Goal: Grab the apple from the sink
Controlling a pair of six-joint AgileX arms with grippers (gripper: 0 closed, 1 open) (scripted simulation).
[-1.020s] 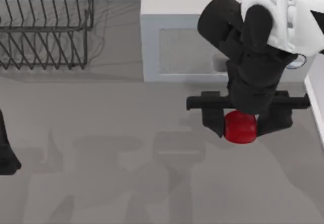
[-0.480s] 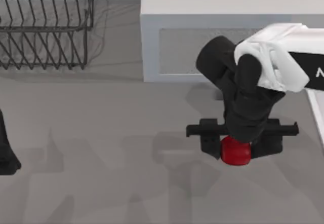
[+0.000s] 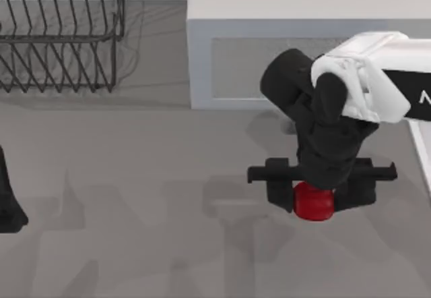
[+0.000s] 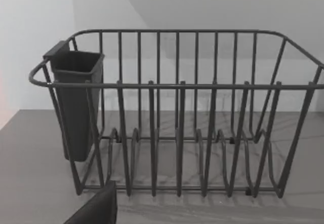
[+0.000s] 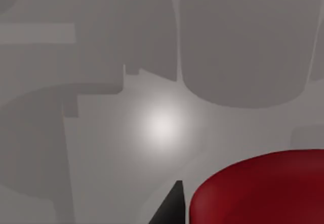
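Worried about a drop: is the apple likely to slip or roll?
The apple looks glossy and round, so it may slip in the right hand clamped on it. Released on the flat grey surface, it would probably roll. It looks stiff, not squashy.

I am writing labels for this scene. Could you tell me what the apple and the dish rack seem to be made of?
The apple, held between the right gripper's fingers, looks smooth and glossy, like waxed fruit or plastic: uniform red with soft shading. The dish rack seems to be thin dark metal wire, possibly coated: slim bent rods with a dull sheen. Its cup looks like matte dark plastic.
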